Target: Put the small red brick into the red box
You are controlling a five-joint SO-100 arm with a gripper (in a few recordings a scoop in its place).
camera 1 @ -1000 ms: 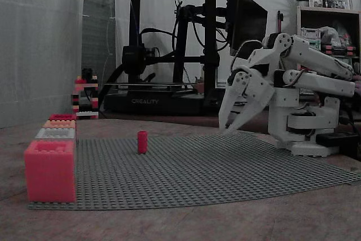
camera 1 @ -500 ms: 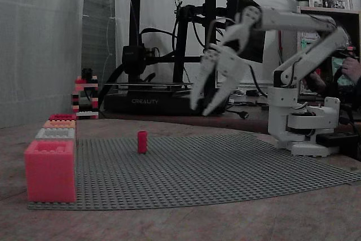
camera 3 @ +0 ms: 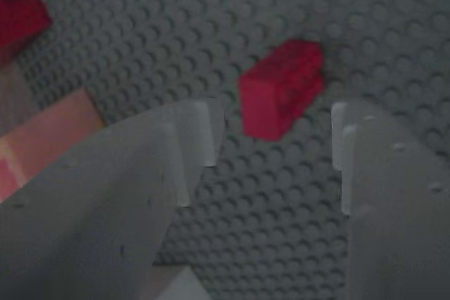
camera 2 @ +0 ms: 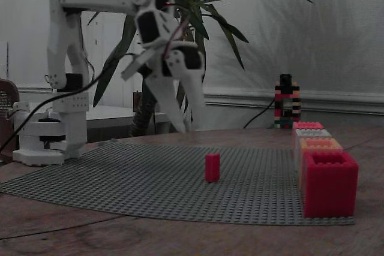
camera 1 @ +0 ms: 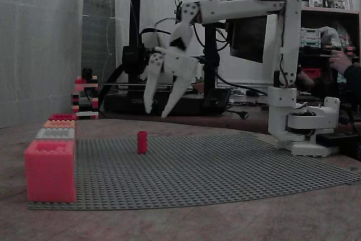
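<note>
One small red brick (camera 1: 142, 141), a narrow block with studs along one side, stands upright on the grey studded baseplate (camera 1: 214, 167). Four studded boxes line the baseplate's edge; the red box (camera 1: 62, 117) sits farthest along that row, mostly hidden behind the others. The white gripper (camera 1: 157, 108) hangs above the brick, its fingers spread apart, holding nothing.
</note>
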